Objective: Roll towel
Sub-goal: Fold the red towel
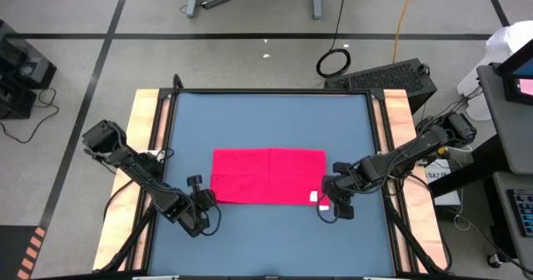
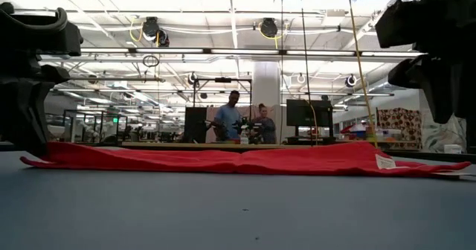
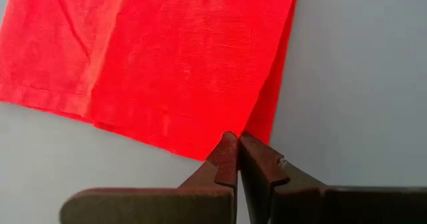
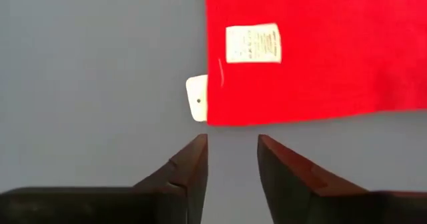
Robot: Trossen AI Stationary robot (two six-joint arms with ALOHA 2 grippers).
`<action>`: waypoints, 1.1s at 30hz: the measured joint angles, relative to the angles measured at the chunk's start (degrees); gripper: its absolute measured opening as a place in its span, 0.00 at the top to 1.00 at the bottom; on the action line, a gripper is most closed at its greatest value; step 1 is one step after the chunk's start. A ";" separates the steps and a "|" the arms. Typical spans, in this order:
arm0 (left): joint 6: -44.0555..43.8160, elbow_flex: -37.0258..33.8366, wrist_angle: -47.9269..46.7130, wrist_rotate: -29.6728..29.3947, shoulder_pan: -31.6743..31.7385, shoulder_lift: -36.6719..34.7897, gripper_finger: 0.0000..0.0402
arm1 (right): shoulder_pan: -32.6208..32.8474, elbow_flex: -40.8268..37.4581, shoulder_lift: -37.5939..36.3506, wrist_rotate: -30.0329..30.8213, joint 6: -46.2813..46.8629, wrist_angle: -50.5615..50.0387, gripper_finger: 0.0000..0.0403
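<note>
The towel (image 1: 268, 176) is seen spread flat, folded to a wide rectangle, at the middle of the blue surface (image 1: 266, 117), its white tag (image 4: 253, 43) lying on the corner nearest the right gripper (image 1: 331, 198). That gripper is poised just off this near corner of the towel with its fingers (image 4: 191, 163) parted and nothing between them. At the towel's opposite near corner the left gripper (image 1: 200, 198) is held with its fingers (image 3: 227, 159) pressed together at the cloth's edge; whether any fabric is pinched there cannot be told.

The roll is judged not yet begun. For a tight, even roll, both corners of one edge would best be taken at the same depth and turned over together, so that the cloth is wound square to its length rather than skewed. The small loose label (image 4: 197, 99) protruding beside the tag is best tucked inside the first turn.

Bare surface is left on all sides of the towel. The wooden rails (image 1: 146, 117) flanking the surface lie well apart from the towel.
</note>
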 joint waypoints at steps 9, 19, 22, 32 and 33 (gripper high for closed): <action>-0.44 0.00 -0.07 0.08 0.00 0.00 0.97 | 2.68 -0.57 0.00 9.55 -4.26 8.97 0.71; -4.50 -0.04 -2.79 6.35 0.00 -2.47 0.71 | 3.28 -9.79 0.02 10.89 -4.50 28.75 0.82; -4.56 -0.04 -3.27 6.73 0.00 -4.29 0.58 | 3.28 -11.11 0.02 10.89 -4.51 31.70 0.84; -0.19 -0.04 -0.93 -2.08 0.21 -13.19 0.40 | 3.25 -11.94 0.16 17.79 -10.76 40.06 0.85; 2.21 -0.04 1.56 -4.03 0.65 -13.31 0.42 | 3.03 -12.83 0.41 18.84 -12.86 44.16 0.85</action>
